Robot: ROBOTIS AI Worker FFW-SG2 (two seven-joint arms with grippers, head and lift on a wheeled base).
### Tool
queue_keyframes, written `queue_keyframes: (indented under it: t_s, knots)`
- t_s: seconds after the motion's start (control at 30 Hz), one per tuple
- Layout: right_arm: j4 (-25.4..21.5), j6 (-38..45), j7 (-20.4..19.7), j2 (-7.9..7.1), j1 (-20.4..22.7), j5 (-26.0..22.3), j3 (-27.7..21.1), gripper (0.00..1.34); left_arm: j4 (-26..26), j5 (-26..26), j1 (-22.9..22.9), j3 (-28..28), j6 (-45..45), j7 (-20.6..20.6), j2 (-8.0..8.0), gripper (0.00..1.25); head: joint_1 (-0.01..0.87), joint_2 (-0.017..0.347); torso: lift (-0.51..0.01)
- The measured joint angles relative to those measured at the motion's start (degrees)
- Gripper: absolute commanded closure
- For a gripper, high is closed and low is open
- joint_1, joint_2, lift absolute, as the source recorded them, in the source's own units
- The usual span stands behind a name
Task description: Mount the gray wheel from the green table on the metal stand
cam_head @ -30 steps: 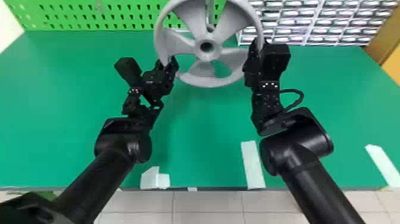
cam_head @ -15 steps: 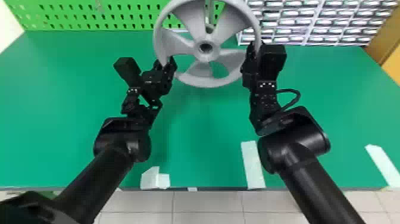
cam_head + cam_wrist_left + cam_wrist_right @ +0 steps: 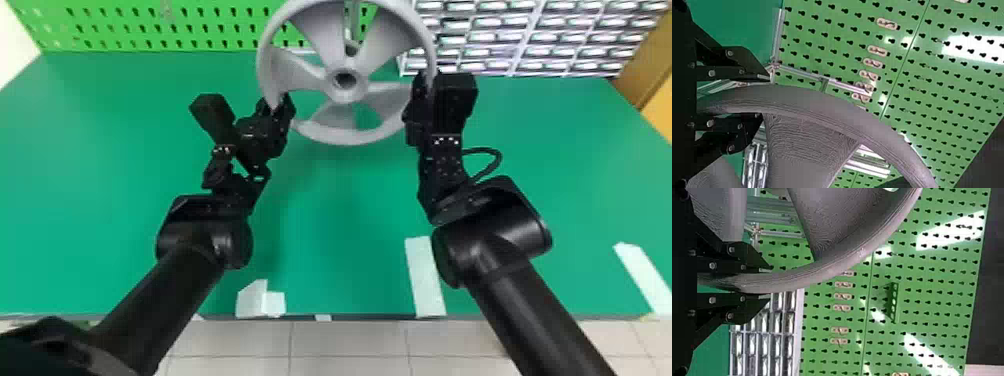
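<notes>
The gray wheel is held up over the green table, hub facing the head camera. My left gripper is shut on its left rim and my right gripper on its right rim. In the left wrist view the wheel's rim passes between the fingers of the left gripper. The right gripper likewise has the rim between its fingers. Part of the metal stand shows behind the wheel's upper spokes; metal bars also lie beyond the rim in the left wrist view.
A green pegboard runs along the table's back. Racks of small drawers stand at the back right. White tape pieces lie near the table's front edge, close to the right forearm.
The wheel and my right gripper have shifted slightly to the left over the last second. My left arm looks nearly still, and both grips are kept.
</notes>
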Motion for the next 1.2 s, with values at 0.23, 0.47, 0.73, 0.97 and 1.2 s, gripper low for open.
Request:
queue_keyframes:
  t_s: [0.23, 0.47, 0.73, 0.97, 1.2]
  knots:
    - [0.5, 0.3, 0.0, 0.06, -0.3, 0.1, -0.2, 1.19, 1.5, 0.8, -0.7, -0.7, -0.3, 0.0, -0.15, 0.89, 0.867, 0.052, -0.1]
    - [0.7, 0.9, 0.0, 0.07, -0.7, 0.1, -0.3, 1.19, 2.4, 0.8, -1.5, -0.9, -0.4, 0.0, -0.26, 0.89, 0.867, 0.052, -0.1]
    - [1.4, 1.6, 0.0, -0.06, -1.4, 0.1, -0.6, 1.19, 3.8, 0.8, -2.3, -0.8, -0.5, 0.0, -0.5, 0.89, 0.867, 0.052, -0.1]
    - [2.1, 1.6, 0.0, -0.05, -2.1, 0.1, -0.6, 1.19, 5.4, 0.6, -3.6, -0.7, -0.8, 0.0, -0.62, 0.89, 0.867, 0.052, -0.1]
    - [3.3, 1.7, 0.0, 0.15, -2.9, 0.0, -0.5, 1.19, 6.6, 0.6, -4.2, -0.5, -1.0, 0.0, -0.69, 0.89, 0.867, 0.052, -0.1]
